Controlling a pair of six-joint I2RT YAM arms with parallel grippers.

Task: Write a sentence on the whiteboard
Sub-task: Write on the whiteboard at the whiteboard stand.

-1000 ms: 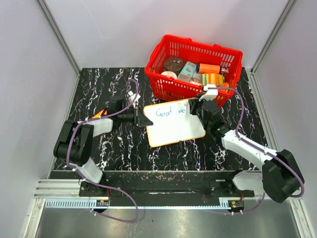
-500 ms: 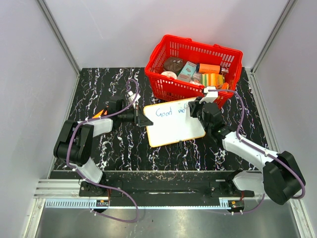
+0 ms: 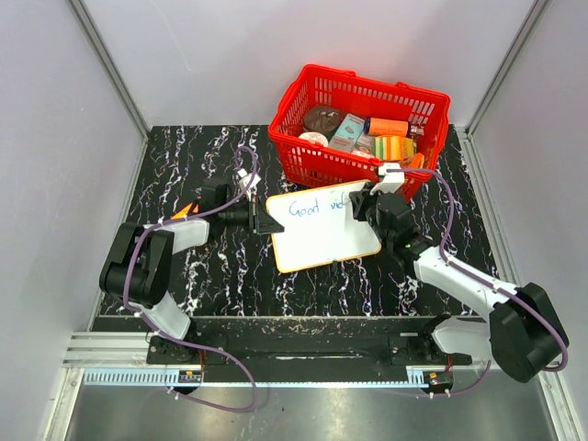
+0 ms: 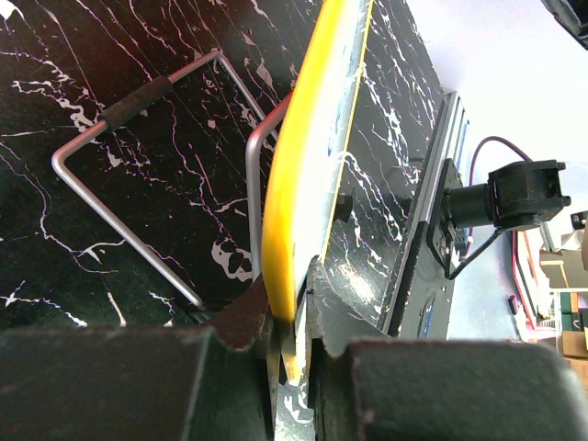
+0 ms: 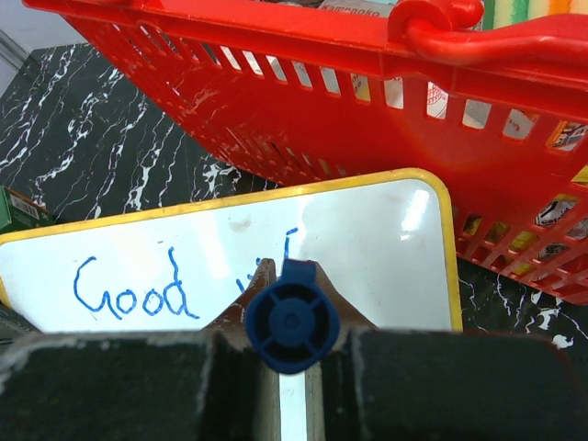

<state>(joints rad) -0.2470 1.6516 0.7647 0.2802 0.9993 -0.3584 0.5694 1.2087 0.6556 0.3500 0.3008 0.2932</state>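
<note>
You've got "Good" and a few strokes of the sentence [image 5: 133,292] on the centre-frame whiteboard [image 3: 322,237], left gripper [image 4: 292,317] clamped on its edge, right gripper [image 5: 287,276] pinching the blue marker [image 5: 292,323]; most wording likely remains.

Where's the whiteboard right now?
Top view: the whiteboard sits mid-table beside the red basket, left edge in the left gripper, the right gripper holding the blue marker at its upper right.
</note>
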